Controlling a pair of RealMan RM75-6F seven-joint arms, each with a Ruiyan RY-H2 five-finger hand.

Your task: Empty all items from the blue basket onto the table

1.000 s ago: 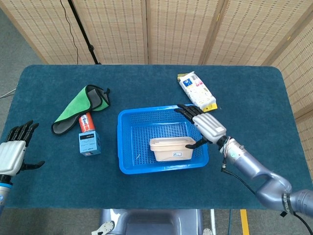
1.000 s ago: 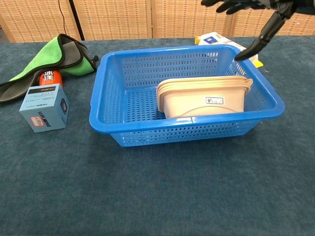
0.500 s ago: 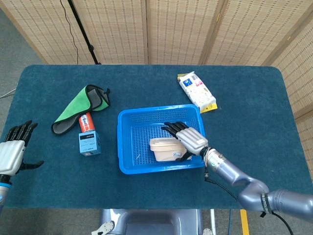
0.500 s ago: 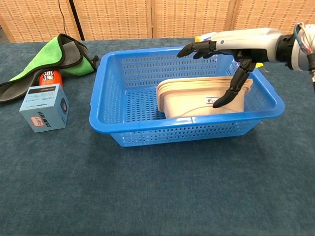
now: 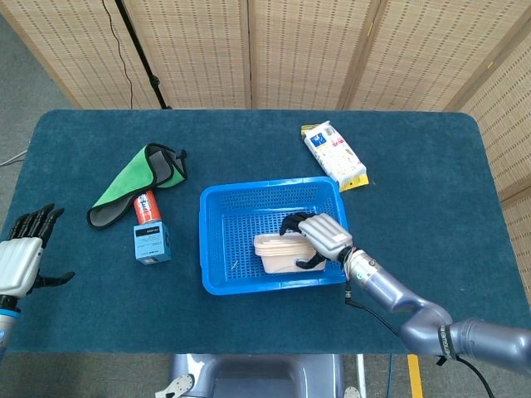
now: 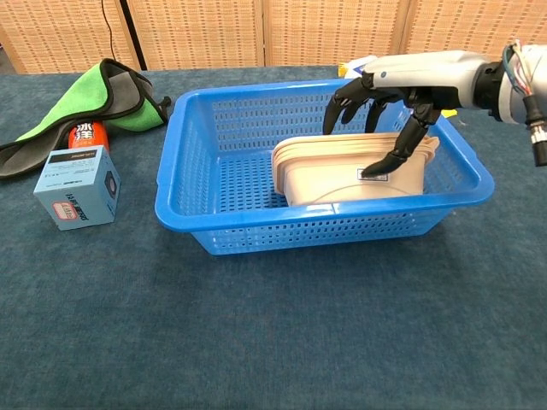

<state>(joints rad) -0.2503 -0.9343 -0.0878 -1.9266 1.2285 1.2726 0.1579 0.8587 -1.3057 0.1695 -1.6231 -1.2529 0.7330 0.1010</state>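
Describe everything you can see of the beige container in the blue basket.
The container is a beige, shallow, rounded-rectangular tub that looks like plastic, with a wide rim and a small label on its side. It lies tipped on its side in the basket, toward the right front, leaning against the front wall. The right hand arches over it, the thumb on the side near the label and the fingers curled behind the rim. It is not lifted yet.
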